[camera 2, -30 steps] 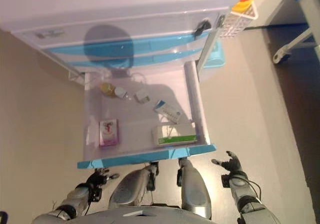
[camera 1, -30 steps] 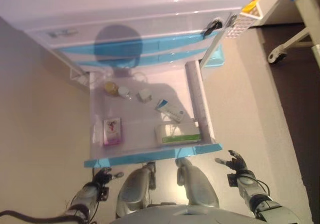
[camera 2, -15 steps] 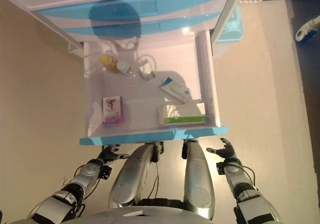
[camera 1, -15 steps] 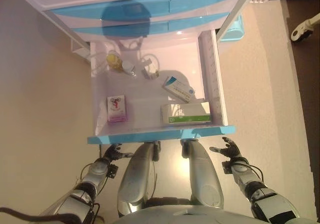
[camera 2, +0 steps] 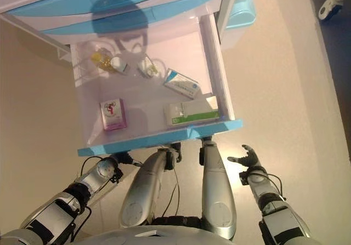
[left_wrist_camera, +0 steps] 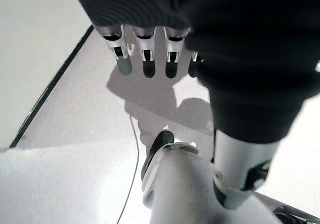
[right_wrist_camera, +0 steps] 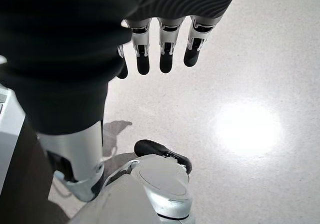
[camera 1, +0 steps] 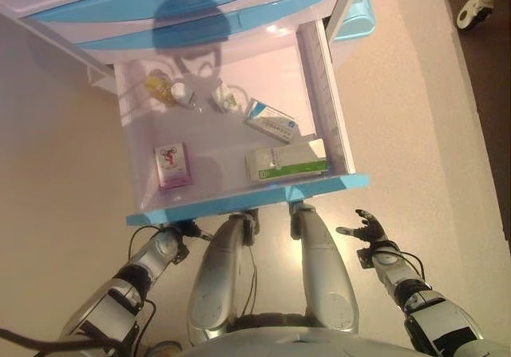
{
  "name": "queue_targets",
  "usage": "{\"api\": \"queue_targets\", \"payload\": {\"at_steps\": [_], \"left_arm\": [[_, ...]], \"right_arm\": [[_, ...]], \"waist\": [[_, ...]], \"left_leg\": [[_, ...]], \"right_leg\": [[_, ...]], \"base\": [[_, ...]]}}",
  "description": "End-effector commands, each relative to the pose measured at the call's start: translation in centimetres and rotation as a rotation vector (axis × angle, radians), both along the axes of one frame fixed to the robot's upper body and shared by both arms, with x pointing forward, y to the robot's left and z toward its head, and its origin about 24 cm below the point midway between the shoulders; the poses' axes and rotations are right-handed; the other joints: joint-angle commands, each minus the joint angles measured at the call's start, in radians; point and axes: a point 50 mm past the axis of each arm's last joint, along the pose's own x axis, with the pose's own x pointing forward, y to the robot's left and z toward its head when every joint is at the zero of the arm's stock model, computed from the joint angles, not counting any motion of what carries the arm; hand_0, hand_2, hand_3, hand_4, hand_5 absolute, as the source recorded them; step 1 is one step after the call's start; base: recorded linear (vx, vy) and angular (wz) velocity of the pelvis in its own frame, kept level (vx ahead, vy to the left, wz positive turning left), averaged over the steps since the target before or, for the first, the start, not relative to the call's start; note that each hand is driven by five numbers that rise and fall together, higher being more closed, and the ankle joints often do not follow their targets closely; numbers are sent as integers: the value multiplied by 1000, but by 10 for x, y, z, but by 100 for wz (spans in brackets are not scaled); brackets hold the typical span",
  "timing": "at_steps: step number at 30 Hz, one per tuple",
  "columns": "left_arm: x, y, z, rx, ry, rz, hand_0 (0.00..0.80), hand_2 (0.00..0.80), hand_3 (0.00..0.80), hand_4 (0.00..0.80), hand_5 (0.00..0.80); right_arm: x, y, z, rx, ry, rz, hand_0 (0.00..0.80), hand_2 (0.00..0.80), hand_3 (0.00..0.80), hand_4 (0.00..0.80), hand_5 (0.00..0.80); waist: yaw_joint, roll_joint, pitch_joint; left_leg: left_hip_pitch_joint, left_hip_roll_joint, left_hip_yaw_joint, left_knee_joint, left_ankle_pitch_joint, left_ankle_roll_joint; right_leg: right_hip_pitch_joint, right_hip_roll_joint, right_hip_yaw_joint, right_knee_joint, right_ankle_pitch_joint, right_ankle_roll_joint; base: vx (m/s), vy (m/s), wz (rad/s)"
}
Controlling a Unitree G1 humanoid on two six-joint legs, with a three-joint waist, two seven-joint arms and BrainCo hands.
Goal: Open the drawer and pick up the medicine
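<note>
The white drawer with a blue front (camera 1: 247, 200) stands pulled out of the cabinet. In it lie a pink medicine box (camera 1: 172, 166), a long green-and-white box (camera 1: 286, 160), a blue-and-white box (camera 1: 271, 120), a yellow bottle (camera 1: 160, 89) with a white cap and a small white box. My left hand (camera 1: 172, 237) is just below the drawer front's left end, open and empty. My right hand (camera 1: 366, 231) is below and right of the drawer front, open and empty. In both wrist views the fingers (left_wrist_camera: 145, 48) (right_wrist_camera: 165, 46) are straight over bare floor.
The cabinet's shut blue drawer fronts (camera 1: 160, 13) are above the open drawer. A light blue bin (camera 1: 361, 13) stands on the floor to the cabinet's right. A caster wheel (camera 1: 469, 12) of a trolley shows at the far right.
The whole picture has shifted, so the camera has moved. The drawer stays open with the same contents. Both hands stay open and low beneath the drawer front.
</note>
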Motion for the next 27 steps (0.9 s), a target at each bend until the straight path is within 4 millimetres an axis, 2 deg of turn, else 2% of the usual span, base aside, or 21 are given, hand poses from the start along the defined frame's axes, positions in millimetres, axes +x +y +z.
{"api": "queue_targets", "payload": {"at_steps": [1, 6, 13, 21, 26, 27], "left_arm": [[7, 7, 15, 45, -81, -3, 0, 0, 0, 0, 0], [32, 26, 48, 51, -145, 52, 0, 0, 0, 0, 0], [57, 49, 93, -48, -154, 111, 0, 0, 0, 0, 0], [72, 77, 135, -158, -172, 207, 0, 0, 0, 0, 0], [76, 108, 165, -217, -242, 338, 0, 0, 0, 0, 0], [76, 117, 174, -233, -272, 380, 0, 0, 0, 0, 0]], "right_arm": [[-10, -17, 2, -59, 9, 20, 0, 0, 0, 0, 0], [-16, -23, 1, -84, 32, 25, 0, 0, 0, 0, 0], [-28, -32, -2, -97, 54, 5, 0, 0, 0, 0, 0], [-31, -38, 0, -109, 53, 7, 0, 0, 0, 0, 0], [-33, -38, -1, -116, 59, 20, 0, 0, 0, 0, 0], [-35, -37, -1, -117, 63, 25, 0, 0, 0, 0, 0]], "waist": [[-19, 28, -22], [-48, 23, -23], [-85, 21, -24], [-119, 21, -26], [-140, 14, -29], [-146, 20, -28]], "left_leg": [[10, -41, -55, -59, 35, 1], [2, -33, -23, -36, 15, 9], [16, -29, 11, -25, -9, 19], [35, -27, 43, -16, -36, 29], [40, -25, 62, -7, -52, 35], [50, -26, 55, 4, -84, 33]], "right_leg": [[33, 46, -47, 105, -84, -43], [13, 56, -15, 103, -70, -41], [15, 55, 22, 75, -46, -29], [20, 50, 58, 44, -21, -13], [15, 53, 81, 40, -12, -3], [21, 58, 86, 57, -40, 3]], "base": [[11, 67, -7], [28, 71, -19], [40, 68, -14], [51, 87, -16], [72, 100, -14], [121, 112, -10]]}}
